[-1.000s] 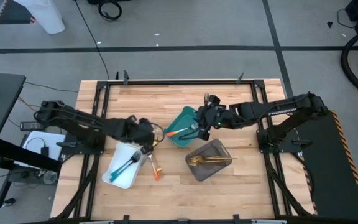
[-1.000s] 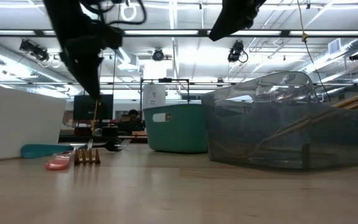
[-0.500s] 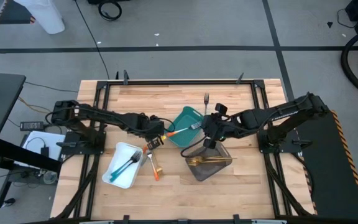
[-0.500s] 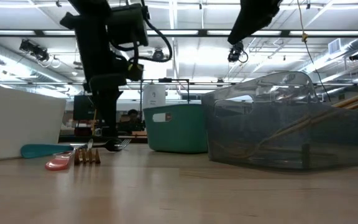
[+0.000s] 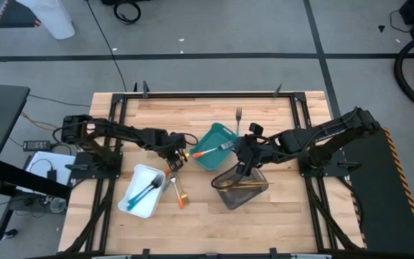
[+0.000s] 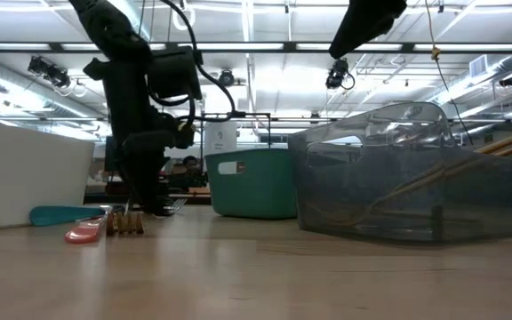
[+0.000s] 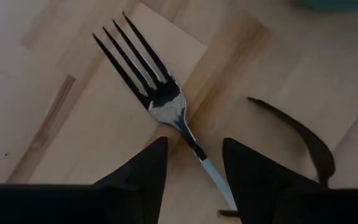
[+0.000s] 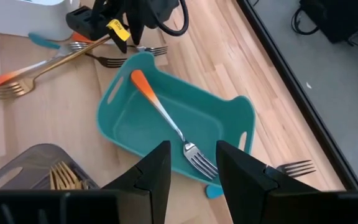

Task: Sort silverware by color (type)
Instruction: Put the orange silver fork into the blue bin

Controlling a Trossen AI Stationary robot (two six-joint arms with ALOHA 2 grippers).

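My left gripper (image 7: 194, 142) is open and low over the table between the white tray (image 5: 141, 191) and the teal tray (image 5: 213, 146). Its fingers stand on either side of the neck of a silver-headed fork (image 7: 160, 102) that lies flat on the wood; whether they touch it, I cannot tell. My right gripper (image 8: 192, 148) is open and empty above the near rim of the teal tray, which holds an orange-handled fork (image 8: 166, 121). Gold forks (image 8: 64, 175) lie in the grey tray (image 5: 241, 185). A teal-handled fork (image 5: 146, 191) lies in the white tray.
A gold fork (image 8: 48, 65) and orange-handled pieces (image 5: 178, 193) lie loose on the wood between the white tray and the grey tray. Another fork (image 5: 238, 115) lies beyond the teal tray toward the far edge. Bare wood shows along the near edge.
My left gripper has come down low over the loose fork. My right gripper has moved from over the teal tray a little toward the near edge, to the grey tray's far rim.
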